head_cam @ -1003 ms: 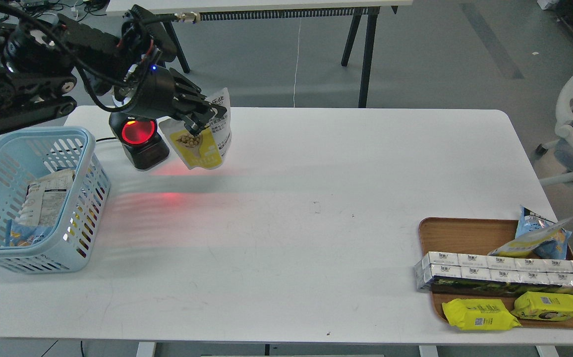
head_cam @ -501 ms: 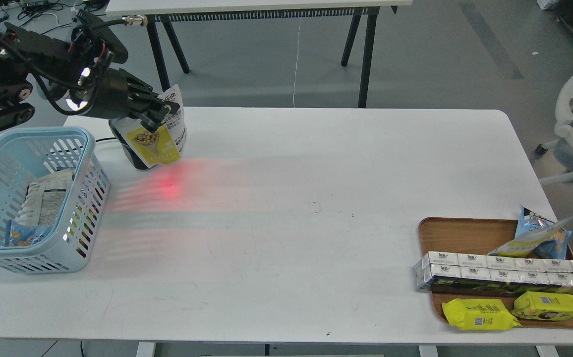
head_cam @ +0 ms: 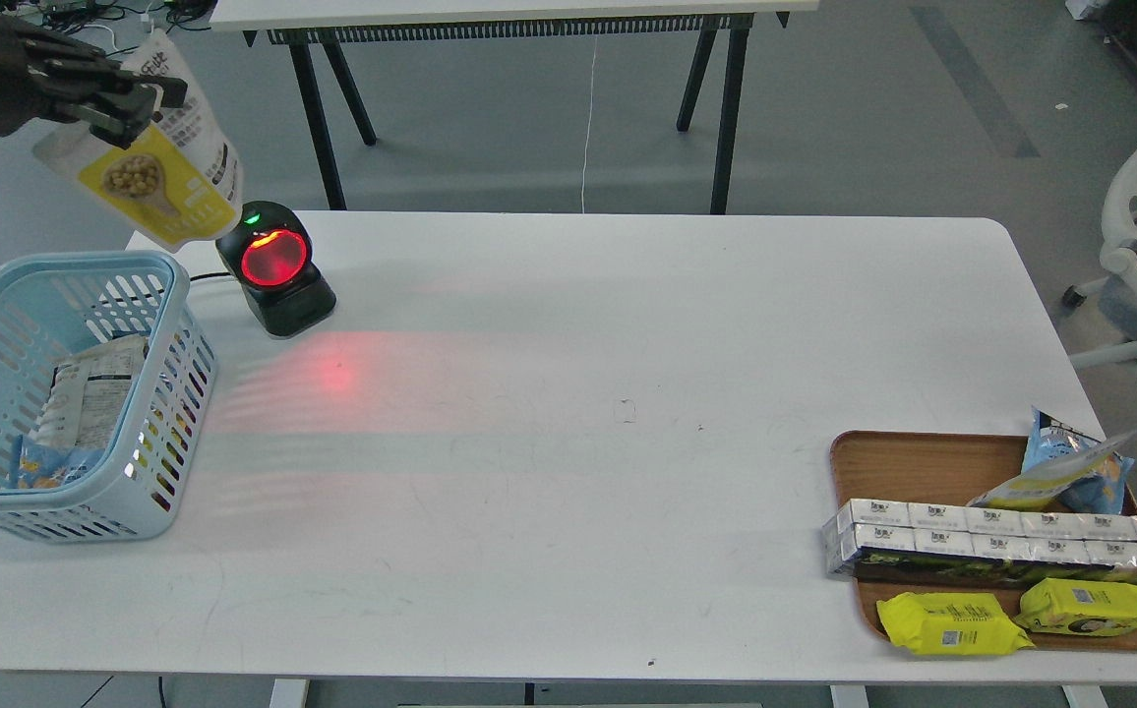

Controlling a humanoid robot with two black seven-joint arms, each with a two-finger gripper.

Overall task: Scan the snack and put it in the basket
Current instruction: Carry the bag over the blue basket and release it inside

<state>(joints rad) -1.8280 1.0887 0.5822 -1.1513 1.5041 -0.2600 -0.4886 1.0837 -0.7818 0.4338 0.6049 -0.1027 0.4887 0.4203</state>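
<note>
My left gripper (head_cam: 131,106) is shut on the top of the snack (head_cam: 157,175), a yellow and white pouch with a picture of round beige pieces. The pouch hangs tilted in the air at the upper left, above the far edge of the basket (head_cam: 160,280) and left of the scanner. The light blue basket stands at the table's left edge and holds a few packs. My right gripper is out of view.
A black scanner (head_cam: 274,267) with a glowing red window stands right of the basket and casts red light on the white table (head_cam: 568,393). A brown wooden tray (head_cam: 923,462) at the front right holds yellow packs, a blue-and-yellow bag and carton rows.
My left gripper has carried the snack up and to the left, away from the front of the scanner and over toward the basket. The scanner window is uncovered again.
</note>
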